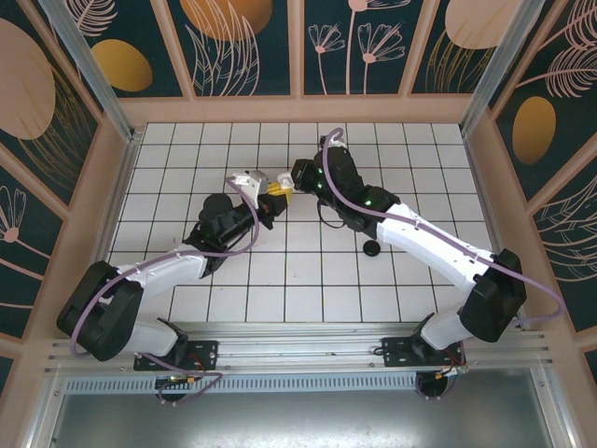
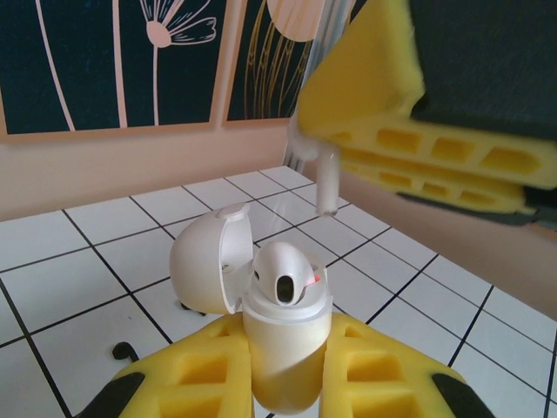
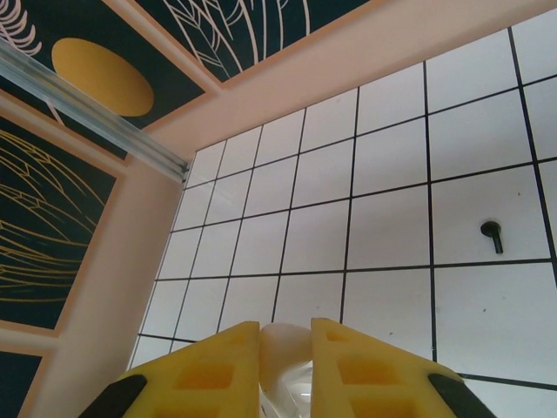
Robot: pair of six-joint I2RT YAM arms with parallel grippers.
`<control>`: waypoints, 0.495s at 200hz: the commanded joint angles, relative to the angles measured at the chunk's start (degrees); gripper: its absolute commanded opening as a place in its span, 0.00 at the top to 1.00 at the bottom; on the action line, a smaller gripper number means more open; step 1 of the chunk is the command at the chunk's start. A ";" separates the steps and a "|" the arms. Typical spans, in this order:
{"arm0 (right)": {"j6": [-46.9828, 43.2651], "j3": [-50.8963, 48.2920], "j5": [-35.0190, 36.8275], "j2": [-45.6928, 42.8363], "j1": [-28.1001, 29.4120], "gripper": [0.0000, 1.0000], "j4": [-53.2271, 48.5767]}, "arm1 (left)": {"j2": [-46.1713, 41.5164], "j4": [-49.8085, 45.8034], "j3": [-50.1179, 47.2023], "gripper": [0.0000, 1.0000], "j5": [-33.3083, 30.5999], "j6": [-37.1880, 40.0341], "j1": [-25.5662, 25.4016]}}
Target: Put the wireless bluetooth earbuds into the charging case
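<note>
The left claw (image 2: 287, 338) is clamped on the case (image 2: 285, 379). Its yellow fingers (image 2: 196, 370) press against either side of the white, rounded body, which stands upright. The case's rounded base shows between the fingers, held well clear of the bench (image 1: 420, 149). The lid (image 2: 204, 270) stands open, tipped back to the left in the left wrist view. The seated bud (image 2: 285, 277) is white, with a dark oval opening and a small red glow beside it. It rests in the mouth of the case with its head showing above the rim. The right claw (image 3: 285, 335) is closed on the held bud (image 3: 280, 366), a white shape pinched between its two yellow fingers (image 3: 204, 370). In the left wrist view that claw hangs above and to the right of the case. The held bud's white stem (image 2: 326, 178) points straight down below the finger edge, and its tip is apart from the case and from the seated bud. From above, the two claws meet nearly tip to tip over the far half of the bench. The left arm (image 1: 159, 271) reaches in from the near left and the right arm (image 1: 429, 233) from the near right. A small black bit (image 3: 492, 233) with a head and short stem lies alone on a tile, well apart from the right claw; I cannot tell what it is. A dark blob (image 1: 371, 248) sits on the bench just beside the right arm.
</note>
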 commanded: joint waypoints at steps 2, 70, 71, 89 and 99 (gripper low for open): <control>0.26 0.18 1.02 0.86 0.78 0.83 2.37 | -0.18 3.45 1.71 0.95 0.46 -1.45 -0.29; 0.42 -0.20 0.93 2.43 1.47 0.83 3.11 | -0.37 3.50 2.00 0.95 0.74 -1.99 -0.30; 0.43 -0.20 0.93 2.44 1.47 0.83 3.11 | -0.35 3.50 1.96 0.95 0.74 -1.99 -0.28; 0.35 -0.14 0.69 2.70 1.47 0.83 2.81 | -0.70 3.35 1.79 0.95 0.63 -1.83 -0.34; 0.31 -0.10 0.50 2.72 1.55 0.83 2.59 | -0.86 3.14 1.75 0.95 0.48 -1.69 -0.26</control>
